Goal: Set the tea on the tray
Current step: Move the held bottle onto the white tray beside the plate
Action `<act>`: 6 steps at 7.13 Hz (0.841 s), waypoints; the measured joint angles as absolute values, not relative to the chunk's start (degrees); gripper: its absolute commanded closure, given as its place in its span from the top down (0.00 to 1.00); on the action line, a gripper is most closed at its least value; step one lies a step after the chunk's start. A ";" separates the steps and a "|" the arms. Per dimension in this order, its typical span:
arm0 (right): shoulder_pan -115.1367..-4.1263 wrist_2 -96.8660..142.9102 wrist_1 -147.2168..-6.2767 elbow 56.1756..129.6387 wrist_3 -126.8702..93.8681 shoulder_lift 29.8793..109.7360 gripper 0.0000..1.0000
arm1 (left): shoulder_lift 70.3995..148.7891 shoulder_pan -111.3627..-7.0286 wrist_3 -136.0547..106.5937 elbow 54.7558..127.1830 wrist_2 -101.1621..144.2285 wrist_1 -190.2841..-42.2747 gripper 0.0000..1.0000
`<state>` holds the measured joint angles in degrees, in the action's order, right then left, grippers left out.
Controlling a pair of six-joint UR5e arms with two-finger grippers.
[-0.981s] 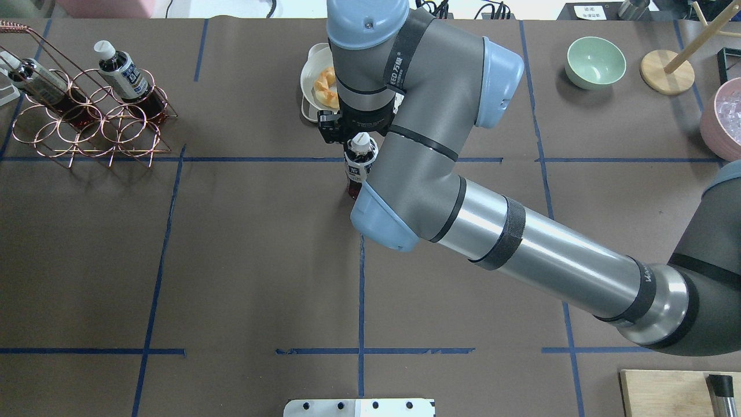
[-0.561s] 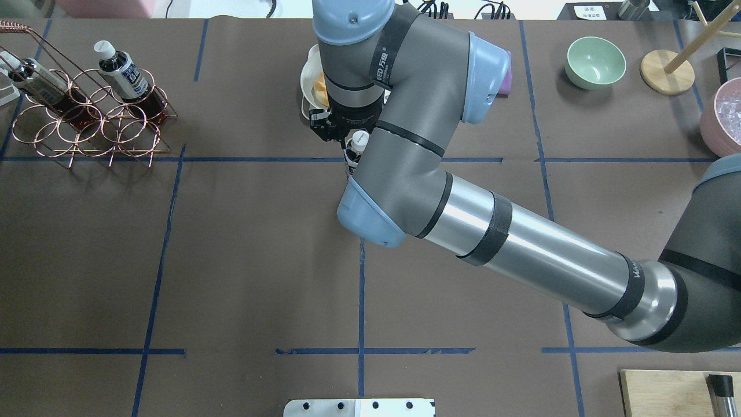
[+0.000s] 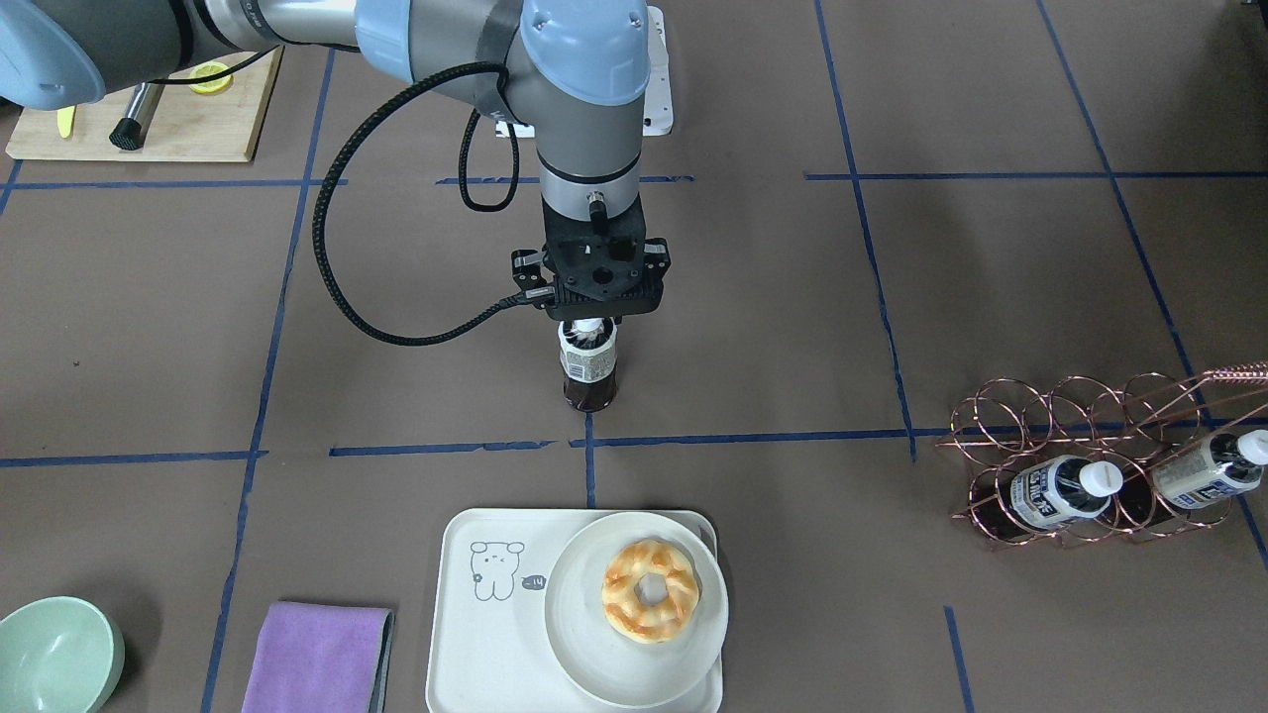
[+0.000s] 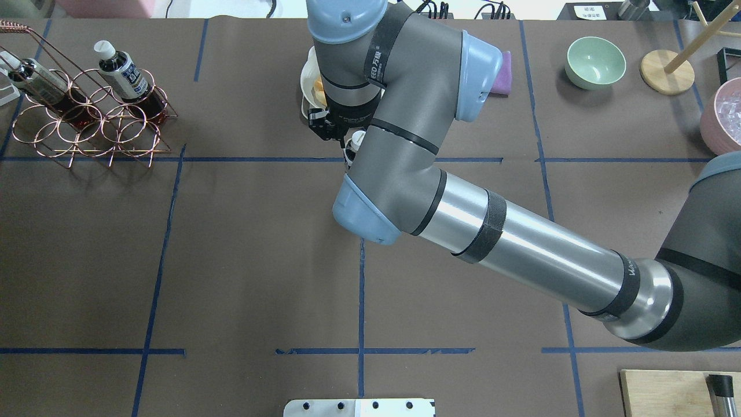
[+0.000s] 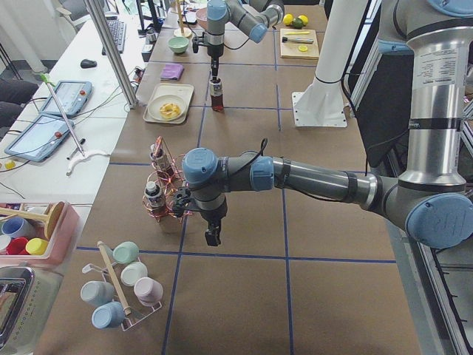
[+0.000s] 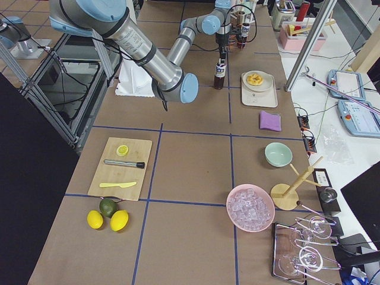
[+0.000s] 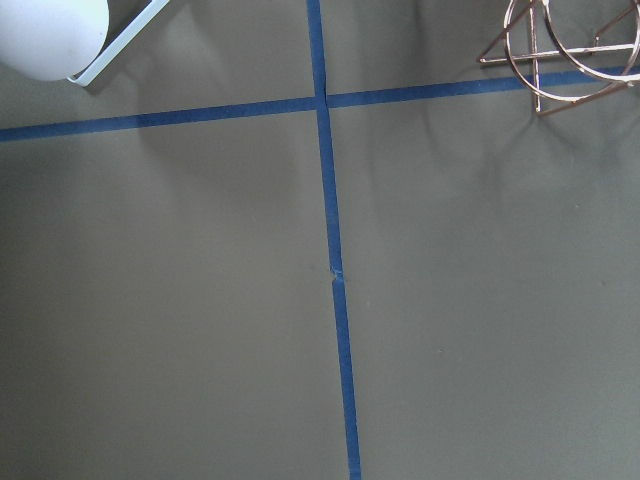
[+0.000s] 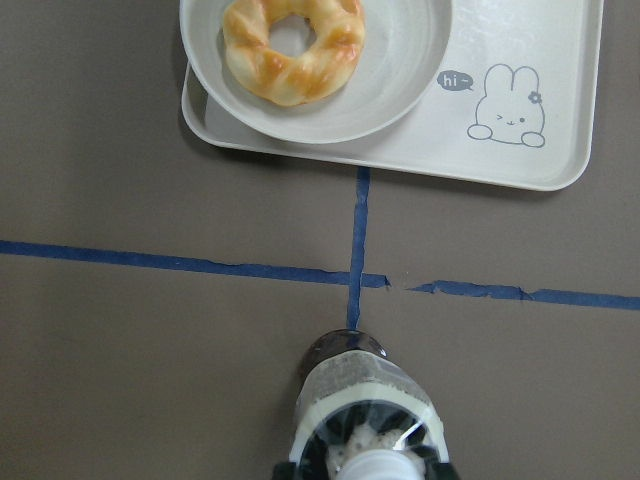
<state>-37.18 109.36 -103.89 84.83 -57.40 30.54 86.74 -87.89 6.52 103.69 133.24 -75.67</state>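
My right gripper [image 3: 590, 325] is closing around the neck of the tea [image 3: 589, 374], a small bottle of dark liquid with a white cap, standing upright just short of a blue tape line. The right wrist view looks down past the tea [image 8: 365, 395] at the cream tray [image 8: 545, 50] beyond the tape line. On the tray [image 3: 485, 624] sits a round plate [image 3: 580, 644] holding a donut [image 3: 649, 589]; the tray's half with the drawing is bare. My left gripper [image 5: 213, 235] hangs beside the copper rack; I cannot tell if it is open or shut.
A copper wire rack [image 3: 1090, 446] holds two more bottles [image 3: 1055, 492] at the table's left end. A purple cloth [image 3: 317, 654] and a green bowl [image 3: 54, 654] lie beside the tray. A cutting board [image 3: 149, 119] is at the near right corner.
The right arm has moved slightly toward the robot's left, while the tea has stayed in place. The right gripper has closed further around the bottle.
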 measured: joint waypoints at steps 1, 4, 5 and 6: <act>-37.18 109.22 -103.92 84.82 -57.27 30.61 0.54 | 86.75 -87.89 6.51 103.70 133.26 -75.67 1.00; -37.14 108.83 -103.97 84.84 -57.14 30.78 0.04 | 86.75 -87.89 6.44 103.65 133.31 -75.67 1.00; -37.14 108.82 -103.97 84.84 -57.13 30.73 0.01 | 86.75 -87.89 6.33 103.67 133.29 -75.67 1.00; -37.26 108.81 -103.98 84.83 -57.13 30.59 0.00 | 86.75 -87.89 6.28 103.70 133.31 -75.67 1.00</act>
<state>-37.26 108.81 -103.98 84.83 -57.13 30.59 86.75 -87.89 6.28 103.70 133.31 -75.67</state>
